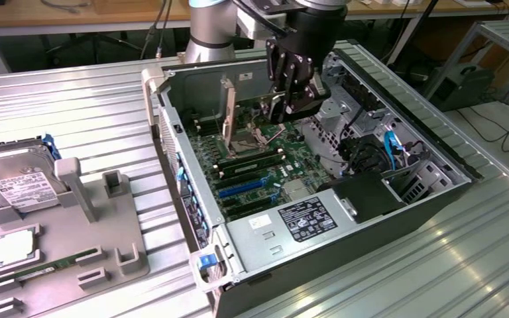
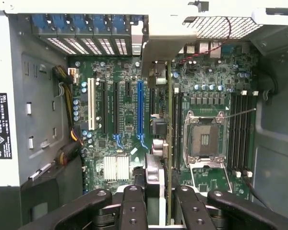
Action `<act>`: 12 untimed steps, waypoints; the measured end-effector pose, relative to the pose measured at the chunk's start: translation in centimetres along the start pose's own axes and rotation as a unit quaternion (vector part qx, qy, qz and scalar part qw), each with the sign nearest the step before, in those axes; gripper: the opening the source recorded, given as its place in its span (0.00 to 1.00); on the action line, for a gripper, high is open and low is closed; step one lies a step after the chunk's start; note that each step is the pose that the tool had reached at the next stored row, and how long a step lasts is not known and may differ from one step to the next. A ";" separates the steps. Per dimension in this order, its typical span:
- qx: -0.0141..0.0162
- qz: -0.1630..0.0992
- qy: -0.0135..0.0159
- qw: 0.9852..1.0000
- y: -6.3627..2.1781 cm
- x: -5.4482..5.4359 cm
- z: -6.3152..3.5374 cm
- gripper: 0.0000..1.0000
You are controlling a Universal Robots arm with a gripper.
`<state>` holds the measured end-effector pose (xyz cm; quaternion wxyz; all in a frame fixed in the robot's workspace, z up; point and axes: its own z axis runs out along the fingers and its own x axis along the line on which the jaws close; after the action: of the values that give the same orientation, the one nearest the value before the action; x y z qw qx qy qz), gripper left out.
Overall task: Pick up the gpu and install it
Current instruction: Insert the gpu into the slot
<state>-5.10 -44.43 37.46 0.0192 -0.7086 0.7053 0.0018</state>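
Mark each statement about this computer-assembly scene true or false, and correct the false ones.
1. The claw grips the gpu over the open computer case. True.
2. The hard drive lies inside the case. False: it rests outside the case, on the exterior view's left.
3. The gpu sits in the blue slot. False: that slot is empty, and the claw holds the gpu.
4. The case lies on its side with the motherboard exposed. True.
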 end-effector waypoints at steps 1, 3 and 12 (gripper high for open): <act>0.000 0.000 0.000 1.000 0.01 0.0 0.06 0.28; 0.000 0.000 0.000 1.000 0.04 0.0 0.15 0.28; 0.000 0.000 0.000 1.000 0.39 0.0 0.31 0.28</act>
<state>-5.48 -44.43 37.14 0.0193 -0.7086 0.7053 0.0020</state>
